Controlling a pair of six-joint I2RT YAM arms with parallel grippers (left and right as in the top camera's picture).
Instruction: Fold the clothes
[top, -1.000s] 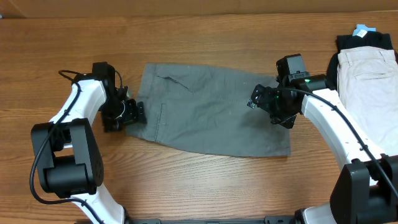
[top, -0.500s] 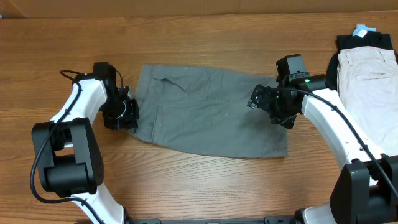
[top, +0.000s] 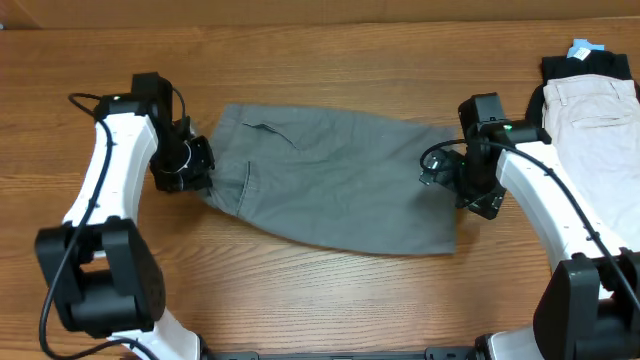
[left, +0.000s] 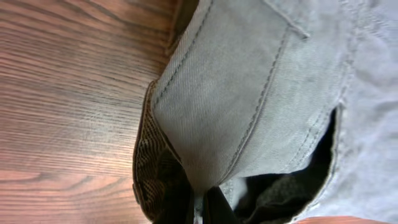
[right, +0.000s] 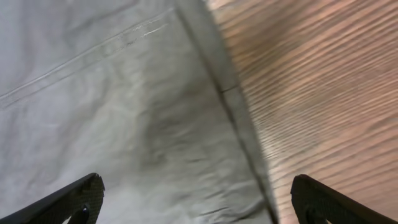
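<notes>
One pair of grey shorts (top: 330, 185) lies spread across the middle of the wooden surface (top: 330, 300), its long side running left to right. There are two white arms with black wrists, the left arm (top: 105, 180) at the left end of the cloth and the right arm (top: 545, 200) at its right end. At the far right edge of the surface lie two more garments, one beige (top: 590, 130) and, just behind it, one black with a blue tag (top: 590, 62).

The left fingers (left: 148, 180) are pinched together on a fold of the shorts' left edge, the stitched hem rising out from between them. The right fingers (right: 78, 198) stand wide apart above the right end of the cloth, holding nothing, with the hem and bare wood between them.

A second ago the left fingers were spread just beside the left edge; now they have closed on it, and the left arm has lifted, leaving that edge bunched and narrower. The right arm has shifted to the right, from over the cloth toward its right hem, and the shorts' lower right corner has pulled in a little
</notes>
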